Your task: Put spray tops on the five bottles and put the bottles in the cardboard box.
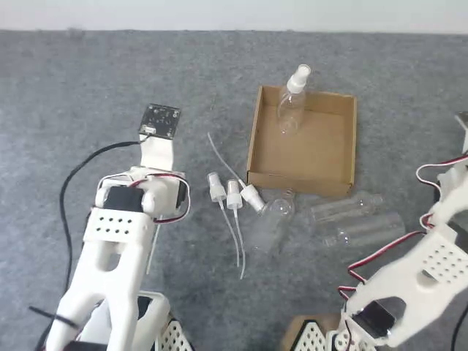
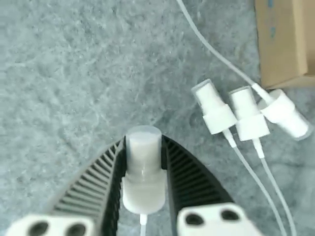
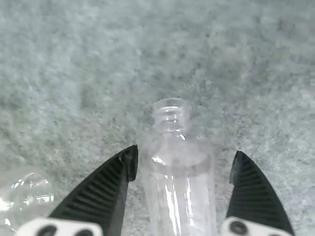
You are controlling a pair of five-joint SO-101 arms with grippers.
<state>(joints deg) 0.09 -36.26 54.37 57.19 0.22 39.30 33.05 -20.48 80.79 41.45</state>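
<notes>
My left gripper [image 2: 142,142] is shut on a white spray top [image 2: 142,167], held over the grey carpet. Three more spray tops [image 2: 248,118] lie side by side near the cardboard box [image 1: 303,139], their thin tubes trailing. My right gripper [image 3: 186,155] is open, with an uncapped clear bottle [image 3: 174,167] lying on the carpet between its fingers, its neck pointing away. In the high view the left arm [image 1: 157,146] is left of the spray tops [image 1: 234,194]. One bottle with a spray top [image 1: 292,99] stands in the box. Clear bottles [image 1: 344,208] lie in front of the box.
The box's near corner [image 2: 285,39] is close to the loose spray tops. Another clear bottle [image 3: 19,194] lies beside the right gripper's finger. The right arm [image 1: 431,256] comes in from the lower right. Open carpet lies left of the left arm.
</notes>
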